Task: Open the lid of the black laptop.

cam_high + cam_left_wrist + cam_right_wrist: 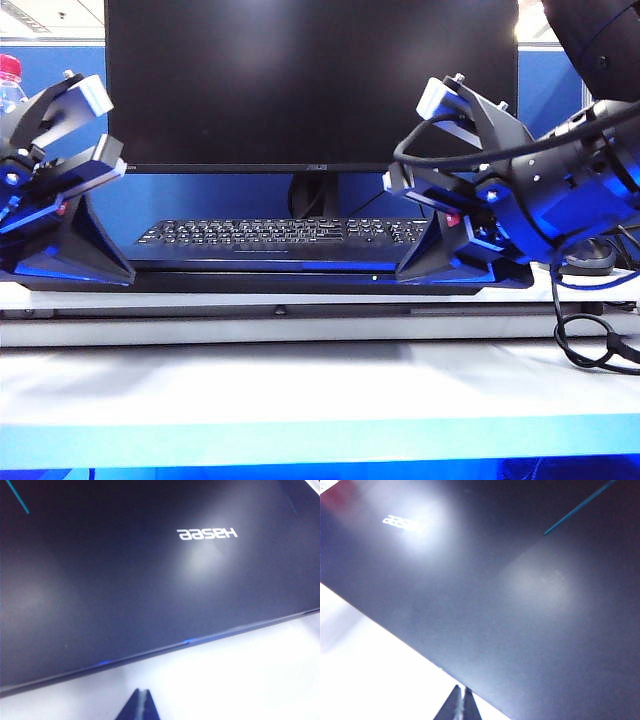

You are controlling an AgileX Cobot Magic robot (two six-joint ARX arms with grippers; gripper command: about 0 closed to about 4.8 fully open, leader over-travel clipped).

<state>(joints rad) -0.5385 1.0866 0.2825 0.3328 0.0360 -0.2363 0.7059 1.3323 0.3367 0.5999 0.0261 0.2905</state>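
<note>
Glossy black lid [150,580] lies flat; left end effector [140,705] & right end effector [459,705] pinched together at front edge.

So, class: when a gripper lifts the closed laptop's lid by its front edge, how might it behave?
The lid looks glossy, so the left gripper or right gripper may slip. It seems thin yet flat, probably stiff. The slim black laptop might lift with it.

The laptop [270,278] lies shut on the surface [300,390], before the keyboard [285,233] and monitor [310,80]. The left gripper [95,262] is at its left end, the right gripper [425,265] at its right.
</note>
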